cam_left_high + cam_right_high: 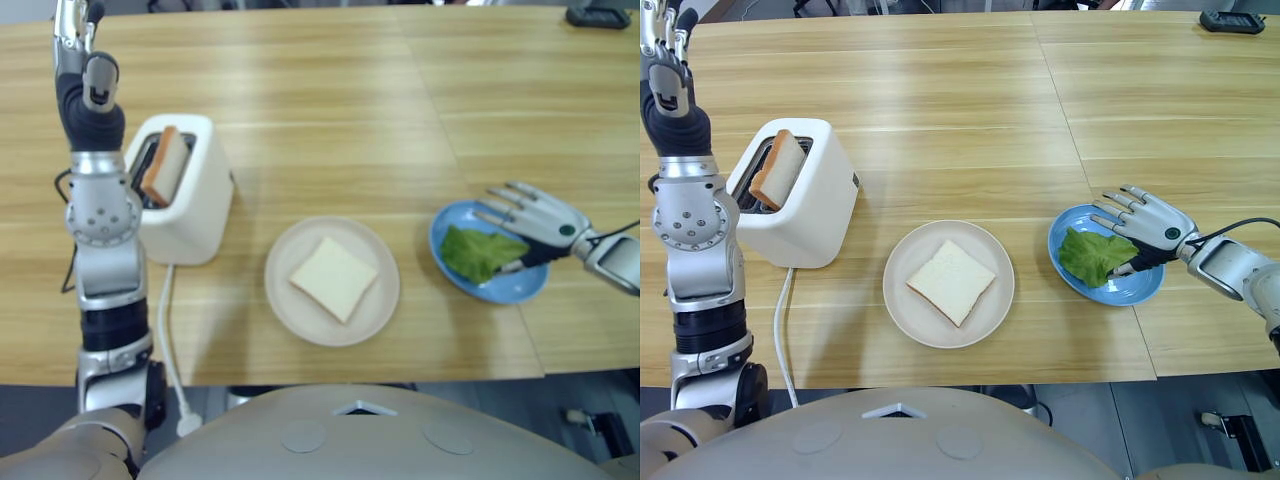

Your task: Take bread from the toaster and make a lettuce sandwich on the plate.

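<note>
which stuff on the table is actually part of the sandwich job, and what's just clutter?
Job:
toaster
bread slice in the toaster
plate
bread slice on the plate
lettuce
blue dish under the lettuce
right hand at the lettuce

Lying about:
black object at the table's far right edge

Light wooden table [330, 90] filling my feed, grain running side to side, a seam between two tops right of centre, a dark device [598, 14] at the far right corner, grey floor [1185, 420] below the near edge.
</note>
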Robot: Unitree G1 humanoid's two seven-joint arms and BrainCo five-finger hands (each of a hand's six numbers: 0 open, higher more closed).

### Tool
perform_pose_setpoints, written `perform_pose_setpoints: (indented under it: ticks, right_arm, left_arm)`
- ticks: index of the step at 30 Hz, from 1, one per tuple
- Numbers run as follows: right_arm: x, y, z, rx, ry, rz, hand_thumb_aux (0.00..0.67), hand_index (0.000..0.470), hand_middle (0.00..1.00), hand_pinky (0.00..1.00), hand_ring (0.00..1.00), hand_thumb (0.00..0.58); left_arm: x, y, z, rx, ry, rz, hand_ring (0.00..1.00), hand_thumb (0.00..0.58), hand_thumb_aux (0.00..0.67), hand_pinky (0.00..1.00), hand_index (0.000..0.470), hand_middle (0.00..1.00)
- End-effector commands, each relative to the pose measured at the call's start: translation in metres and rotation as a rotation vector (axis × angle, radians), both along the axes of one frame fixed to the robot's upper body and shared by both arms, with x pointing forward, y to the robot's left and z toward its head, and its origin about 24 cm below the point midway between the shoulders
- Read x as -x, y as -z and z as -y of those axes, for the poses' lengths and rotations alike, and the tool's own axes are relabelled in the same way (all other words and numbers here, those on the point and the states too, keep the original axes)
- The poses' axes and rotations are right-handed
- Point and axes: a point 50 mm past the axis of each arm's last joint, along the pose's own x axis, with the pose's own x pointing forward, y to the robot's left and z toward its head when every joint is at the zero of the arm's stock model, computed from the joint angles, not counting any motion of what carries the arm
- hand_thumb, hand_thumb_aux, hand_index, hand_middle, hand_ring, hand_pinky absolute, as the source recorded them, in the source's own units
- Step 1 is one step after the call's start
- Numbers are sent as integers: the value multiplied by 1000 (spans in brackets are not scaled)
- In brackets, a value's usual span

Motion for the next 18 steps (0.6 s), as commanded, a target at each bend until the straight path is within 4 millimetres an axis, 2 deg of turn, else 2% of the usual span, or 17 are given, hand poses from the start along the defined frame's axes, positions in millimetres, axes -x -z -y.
perform_pose_setpoints:
  ticks: [1,8,13,18]
  right_arm:
    - [3,5,12,36,5,-22,0,0,0,0,0,0]
    - [7,20,20,28,0,-47,0,0,0,0,0,0]
    - [5,34,13,11,-28,-43,0,0,0,0,0,0]
    - [-5,34,-2,-13,-73,-29,0,0,0,0,0,0]
  left_arm:
    - [1,2,2,-18,7,-13,0,0,0,0,0,0]
    - [3,5,3,-22,12,-24,0,0,0,0,0,0]
    - [4,6,3,-23,15,-31,0,0,0,0,0,0]
    - [4,6,4,-28,24,-37,0,0,0,0,0,0]
